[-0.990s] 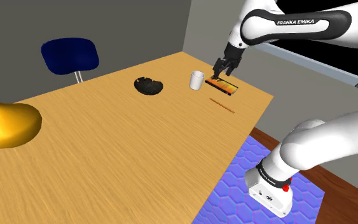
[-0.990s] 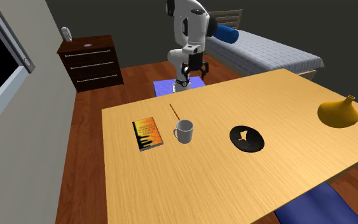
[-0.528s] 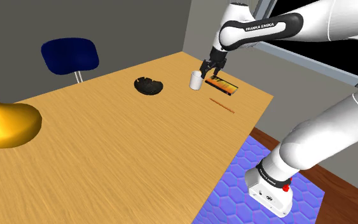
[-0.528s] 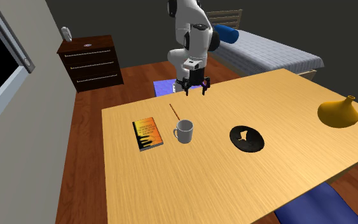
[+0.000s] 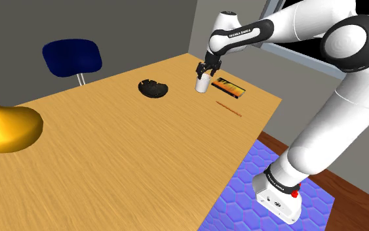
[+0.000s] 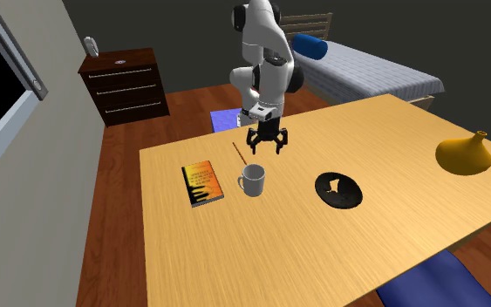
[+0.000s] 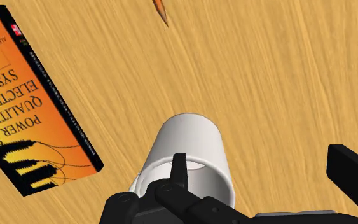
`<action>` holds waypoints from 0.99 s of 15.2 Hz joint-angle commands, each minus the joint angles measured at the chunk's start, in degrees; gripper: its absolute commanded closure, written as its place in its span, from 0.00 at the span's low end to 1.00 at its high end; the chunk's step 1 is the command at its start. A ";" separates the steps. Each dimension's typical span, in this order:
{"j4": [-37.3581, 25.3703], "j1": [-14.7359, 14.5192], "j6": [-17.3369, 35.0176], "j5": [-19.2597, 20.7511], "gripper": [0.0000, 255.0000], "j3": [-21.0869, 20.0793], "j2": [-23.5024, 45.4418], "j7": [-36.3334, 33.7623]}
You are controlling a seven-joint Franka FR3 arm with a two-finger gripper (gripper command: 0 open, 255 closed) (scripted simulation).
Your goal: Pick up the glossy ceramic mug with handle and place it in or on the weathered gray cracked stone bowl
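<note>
A white mug (image 5: 203, 83) stands upright on the wooden table (image 5: 111, 164), between an orange book and a dark, cracked bowl (image 5: 153, 88). In the second exterior view the mug (image 6: 253, 180) has its handle turned toward the book, and the bowl (image 6: 338, 189) lies to its right. My black gripper (image 5: 207, 69) hangs open just above the mug, fingers pointing down. In the wrist view the mug (image 7: 187, 156) is close below; one finger (image 7: 179, 168) is over its rim, while the other (image 7: 355, 175) stands beyond it over bare table. Nothing is held.
An orange book (image 6: 201, 181) and a pencil (image 6: 240, 153) lie by the mug. A yellow vase (image 5: 6, 128) stands at the table's other end. A blue chair (image 5: 72, 58) is behind the table; a dresser (image 6: 126, 85) and bed (image 6: 365, 70) are behind the arm.
The arm has reached forward from near its base to above the mug and come lower. The fingers stayed open. Mug, bowl and book have not moved.
</note>
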State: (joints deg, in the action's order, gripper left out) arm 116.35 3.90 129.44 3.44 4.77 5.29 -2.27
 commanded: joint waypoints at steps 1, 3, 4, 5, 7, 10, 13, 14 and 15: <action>-3.99 0.18 0.92 0.10 0.00 0.18 4.54 -0.27; -8.20 0.43 1.43 0.14 0.00 0.41 8.92 -0.44; -10.32 0.56 1.56 0.14 0.00 0.51 11.01 -0.51; -10.18 0.61 2.17 0.12 0.00 0.50 11.47 -0.49; -9.93 0.70 3.36 0.06 0.00 0.50 12.42 -0.45; -9.66 0.84 5.11 -0.03 0.00 0.50 13.90 -0.39; -9.56 0.92 6.02 -0.09 0.00 0.50 14.70 -0.36; -9.56 0.92 6.02 -0.09 0.00 0.49 14.71 -0.36; -9.56 0.92 6.02 -0.09 0.00 0.49 14.71 -0.36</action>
State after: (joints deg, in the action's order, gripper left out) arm 106.78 4.82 135.38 3.36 5.27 19.95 -2.63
